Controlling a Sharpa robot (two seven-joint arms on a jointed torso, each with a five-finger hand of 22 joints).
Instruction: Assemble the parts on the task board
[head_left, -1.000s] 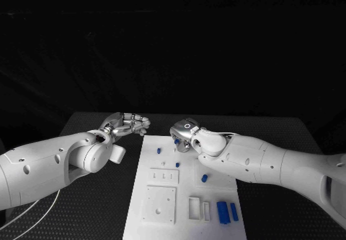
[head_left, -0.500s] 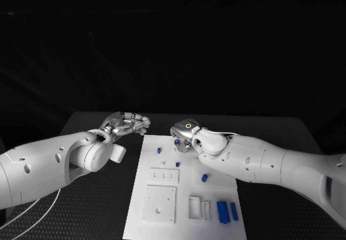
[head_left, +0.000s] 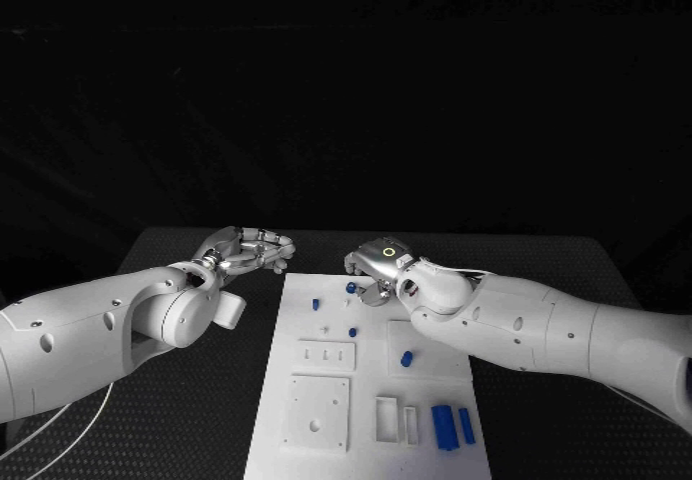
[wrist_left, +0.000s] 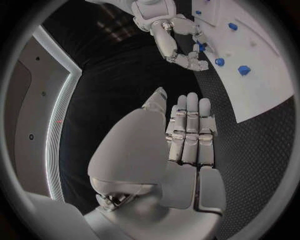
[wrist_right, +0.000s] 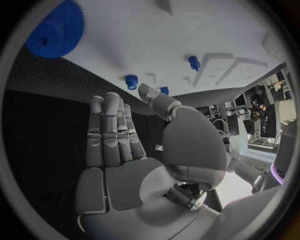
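The white task board (head_left: 369, 312) lies in the middle of the table. Small blue parts stand on its far half: one (head_left: 317, 300) near the left edge, one (head_left: 355, 331) further in, and one (head_left: 408, 356) mid-board. Two blue bars (head_left: 446, 425) lie at its near right corner. My right hand (head_left: 374, 268) hovers over the board's far edge, fingers partly open and holding nothing, with a blue part (head_left: 352, 287) just beside its fingertips. A blue gear (wrist_right: 56, 29) lies on the board (wrist_right: 156, 40) ahead of that hand (wrist_right: 115, 135). My left hand (head_left: 251, 247) is off the board's far left corner, half-curled and empty (wrist_left: 187, 135).
White raised blocks and slots (head_left: 327, 352) sit on the near half of the board, with a larger square plate (head_left: 319, 408) below them. Black dimpled table surface (head_left: 216, 400) runs on both sides of the board.
My left hand has hardly moved. The right arm has shifted a little to the right, with its hand still over the far edge. The parts have not moved.
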